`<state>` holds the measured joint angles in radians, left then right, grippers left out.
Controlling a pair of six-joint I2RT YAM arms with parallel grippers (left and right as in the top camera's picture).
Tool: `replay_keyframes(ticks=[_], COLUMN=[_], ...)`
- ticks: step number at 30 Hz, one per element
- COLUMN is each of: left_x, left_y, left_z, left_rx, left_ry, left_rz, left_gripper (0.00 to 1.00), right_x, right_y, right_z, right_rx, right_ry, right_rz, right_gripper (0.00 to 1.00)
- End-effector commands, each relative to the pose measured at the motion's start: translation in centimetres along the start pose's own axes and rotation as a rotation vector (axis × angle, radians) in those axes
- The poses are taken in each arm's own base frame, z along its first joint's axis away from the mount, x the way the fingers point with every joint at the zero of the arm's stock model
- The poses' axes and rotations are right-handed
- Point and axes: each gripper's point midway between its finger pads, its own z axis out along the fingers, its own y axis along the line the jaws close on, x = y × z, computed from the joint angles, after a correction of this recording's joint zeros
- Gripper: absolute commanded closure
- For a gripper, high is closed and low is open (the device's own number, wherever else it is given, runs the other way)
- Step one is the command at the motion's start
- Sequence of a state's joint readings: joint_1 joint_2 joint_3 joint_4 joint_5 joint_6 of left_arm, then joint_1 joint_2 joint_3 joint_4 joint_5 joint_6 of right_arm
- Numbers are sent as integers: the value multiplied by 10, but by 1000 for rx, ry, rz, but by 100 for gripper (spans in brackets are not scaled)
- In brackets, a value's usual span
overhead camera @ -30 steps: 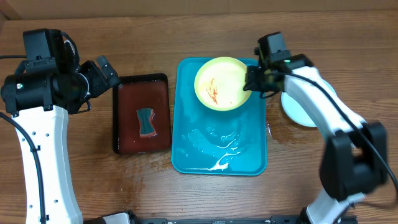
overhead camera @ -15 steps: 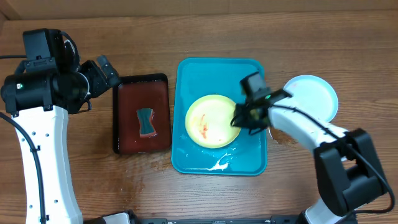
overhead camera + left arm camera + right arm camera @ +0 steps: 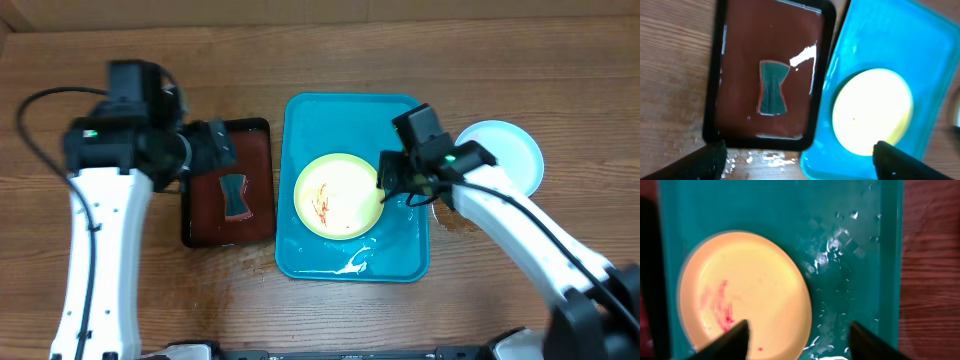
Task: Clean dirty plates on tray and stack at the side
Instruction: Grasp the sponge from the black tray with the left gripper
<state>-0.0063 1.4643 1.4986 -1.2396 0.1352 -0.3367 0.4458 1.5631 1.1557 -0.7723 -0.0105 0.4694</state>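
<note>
One yellow-green plate (image 3: 338, 195) with red smears lies flat in the middle of the turquoise tray (image 3: 350, 105). My right gripper (image 3: 388, 186) hovers open over the plate's right edge. In the right wrist view one fingertip (image 3: 730, 342) is above the plate (image 3: 740, 290), and the other is above wet tray (image 3: 850, 210). A light blue plate (image 3: 508, 150) rests on the table to the right of the tray, partly behind the right arm. My left gripper (image 3: 218, 148) is open and empty above the black tray (image 3: 228, 243). In the left wrist view the left gripper (image 3: 800, 162) looks down on the plate (image 3: 872, 112) and the turquoise tray (image 3: 880, 30).
The black tray (image 3: 715, 90) holds brown-red liquid and a dark teal sponge (image 3: 235, 195) (image 3: 772, 95). Water streaks (image 3: 352, 262) lie on the turquoise tray's near end. Wet spots mark the wood beside both trays. A cardboard wall runs along the back.
My right arm brought the yellow-green plate from the tray's far end to its middle and opened off it. My left arm swung right, over the black tray.
</note>
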Motion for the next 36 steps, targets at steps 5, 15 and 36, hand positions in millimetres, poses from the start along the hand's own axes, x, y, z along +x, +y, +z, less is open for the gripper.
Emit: replay_keyframes(ticks=[5,15,36], left_x=[31,59,33], left_y=[35,58,42], left_z=[103,196,163], left_rx=[-219,-309,-278], left_ry=[89,304,237], left_rz=[15,10,26], left_gripper=[30,69,62], right_x=[-2,3,-12], right_y=[-4,-7,-40], right_z=[-26,-26,-28], right_rx=[15,26,118], right_ry=[-25,-5,-52], right_rz=[-57,-56,113], right_gripper=[25,51,64])
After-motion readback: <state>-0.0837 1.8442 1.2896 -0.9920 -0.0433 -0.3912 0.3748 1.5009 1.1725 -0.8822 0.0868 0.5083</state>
